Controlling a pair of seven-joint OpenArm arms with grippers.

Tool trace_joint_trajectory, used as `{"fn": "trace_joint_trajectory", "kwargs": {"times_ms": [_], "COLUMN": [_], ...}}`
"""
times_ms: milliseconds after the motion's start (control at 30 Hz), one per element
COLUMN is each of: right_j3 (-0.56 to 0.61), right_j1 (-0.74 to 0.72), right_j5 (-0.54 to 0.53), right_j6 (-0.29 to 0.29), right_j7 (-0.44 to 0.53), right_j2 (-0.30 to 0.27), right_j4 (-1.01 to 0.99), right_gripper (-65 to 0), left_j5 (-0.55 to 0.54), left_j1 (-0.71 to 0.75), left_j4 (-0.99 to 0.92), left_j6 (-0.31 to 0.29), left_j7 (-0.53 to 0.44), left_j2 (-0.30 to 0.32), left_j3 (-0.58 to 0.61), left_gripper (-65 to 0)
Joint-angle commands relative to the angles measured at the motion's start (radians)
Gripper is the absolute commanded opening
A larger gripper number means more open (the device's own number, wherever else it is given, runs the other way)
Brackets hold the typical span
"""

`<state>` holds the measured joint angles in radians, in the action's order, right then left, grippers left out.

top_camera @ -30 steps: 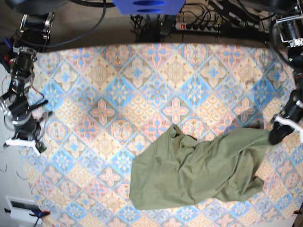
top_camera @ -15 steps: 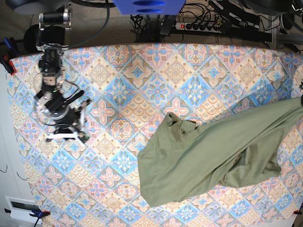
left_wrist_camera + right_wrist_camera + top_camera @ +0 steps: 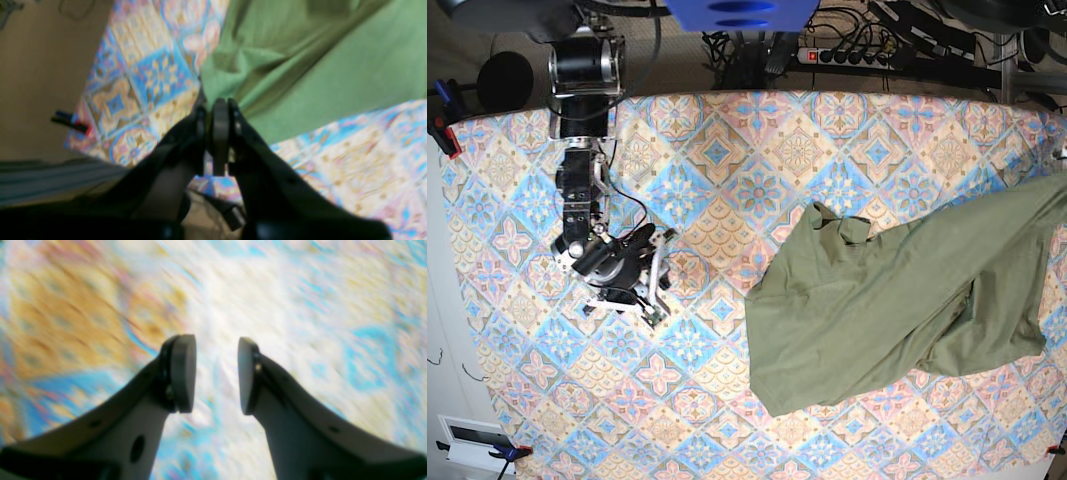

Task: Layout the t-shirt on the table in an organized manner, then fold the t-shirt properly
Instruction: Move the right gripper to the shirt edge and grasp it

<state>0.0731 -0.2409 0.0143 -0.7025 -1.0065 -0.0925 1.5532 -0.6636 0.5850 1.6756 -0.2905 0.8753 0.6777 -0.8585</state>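
The olive-green t-shirt (image 3: 897,300) lies wrinkled on the right half of the table (image 3: 727,150), with one end pulled up to the view's right edge. In the left wrist view my left gripper (image 3: 215,106) is shut on an edge of the t-shirt (image 3: 300,66), above the table (image 3: 150,76); it is out of the base view. My right gripper (image 3: 655,280) hangs over the left part of the table, well apart from the shirt. In its wrist view the right gripper (image 3: 217,373) stands open with only the blurred table (image 3: 300,306) between its fingers.
A power strip (image 3: 857,55) and cables lie behind the table's far edge, beside a blue part (image 3: 742,12). Red clamps sit at the table's left corners (image 3: 442,130) (image 3: 512,452). Another clamp (image 3: 70,121) shows at the table edge near my left gripper.
My left gripper has dragged the t-shirt to the right and farther back, stretching it. The right arm has swung from the left edge in over the table, and its jaws have opened.
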Motion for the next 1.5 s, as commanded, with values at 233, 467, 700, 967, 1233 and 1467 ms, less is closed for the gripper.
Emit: {"fn": "trace_joint_trajectory", "kwargs": {"times_ms": [233,467,700,967,1233,1467], "right_j3": [-0.003,-0.016,-0.128,-0.184,-0.181,-0.181], "right_j1": [-0.030,-0.153,-0.271,-0.338,-0.338,-0.338], "right_j5": [-0.004,-0.007,-0.178,-0.190,-0.190,-0.190], "right_j6": [0.004,0.004,0.004,0.004,0.004,0.004], "right_j7": [0.018,0.071,0.185,0.323,0.403,0.441], "right_j2": [0.158,0.248,0.250,0.250,0.250,0.248], "right_j4": [-0.096,-0.296,-0.601,-0.817,-0.830,-0.830], "right_gripper": [-44.3,-36.6,-35.2,-35.1,-35.1,-35.1], "left_j5": [0.083,0.072,0.072,0.064,0.011,0.009], "left_j1": [-0.050,-0.052,-0.084,-0.086,-0.086,-0.084], "left_j4": [-0.032,-0.035,-0.030,-0.030,-0.030,-0.030], "left_j6": [0.006,0.006,0.006,0.006,0.006,0.006], "left_j7": [-0.020,-0.018,-0.018,-0.018,-0.018,-0.018], "left_j2": [-0.028,-0.049,-0.100,-0.120,-0.120,-0.120], "left_j3": [-0.008,-0.008,-0.008,-0.008,-0.008,-0.008], "left_gripper": [-65.0,-54.8,-53.6,-53.1,-53.2,-53.4]}}
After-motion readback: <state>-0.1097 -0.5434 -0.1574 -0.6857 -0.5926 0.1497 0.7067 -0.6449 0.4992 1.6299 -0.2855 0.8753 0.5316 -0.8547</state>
